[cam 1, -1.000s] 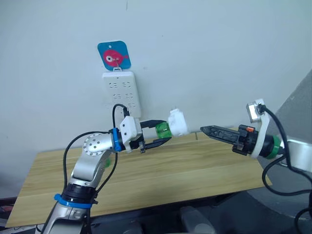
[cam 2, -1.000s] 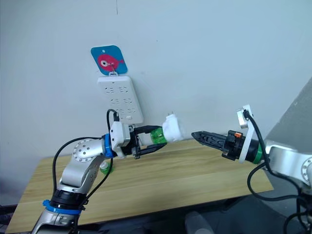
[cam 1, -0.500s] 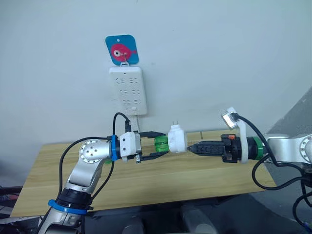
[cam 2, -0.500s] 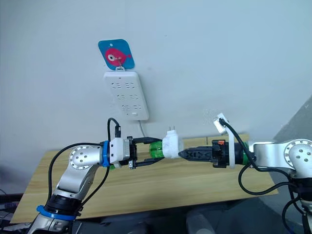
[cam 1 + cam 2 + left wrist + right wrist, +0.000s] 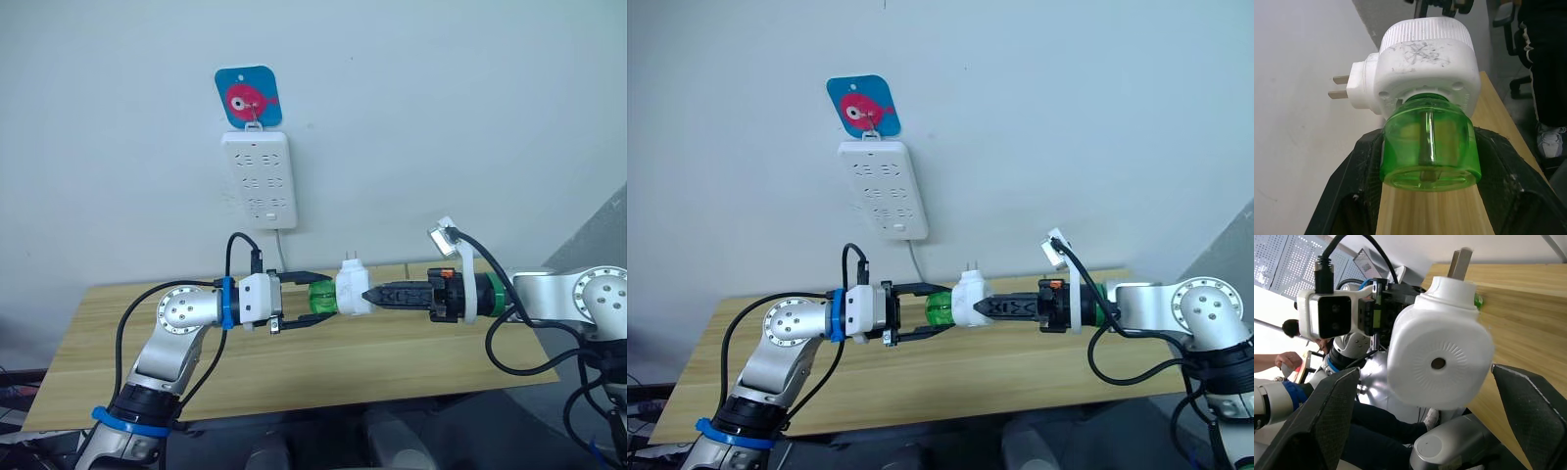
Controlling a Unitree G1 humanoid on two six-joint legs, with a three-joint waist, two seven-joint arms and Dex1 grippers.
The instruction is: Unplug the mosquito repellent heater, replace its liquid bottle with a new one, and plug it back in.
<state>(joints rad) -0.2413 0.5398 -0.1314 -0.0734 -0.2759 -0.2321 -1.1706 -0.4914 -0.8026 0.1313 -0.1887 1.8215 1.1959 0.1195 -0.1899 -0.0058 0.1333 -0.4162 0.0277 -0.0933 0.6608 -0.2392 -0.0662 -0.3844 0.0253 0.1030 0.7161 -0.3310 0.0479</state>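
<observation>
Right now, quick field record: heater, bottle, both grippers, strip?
heater: mosquito repellent heater unplugged, in the air above the table, prongs up
bottle: green liquid bottle attached to heater
left gripper: left gripper shut on the bottle
right gripper: right gripper open, fingers either side of the heater body
strip: power strip on wall, sockets free

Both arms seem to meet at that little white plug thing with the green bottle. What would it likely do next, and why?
Probably close the right gripper on the mosquito repellent heater. Its jaws stand open on either side of the heater, while the left gripper already grips the green bottle, so the two can then be twisted apart.
</observation>
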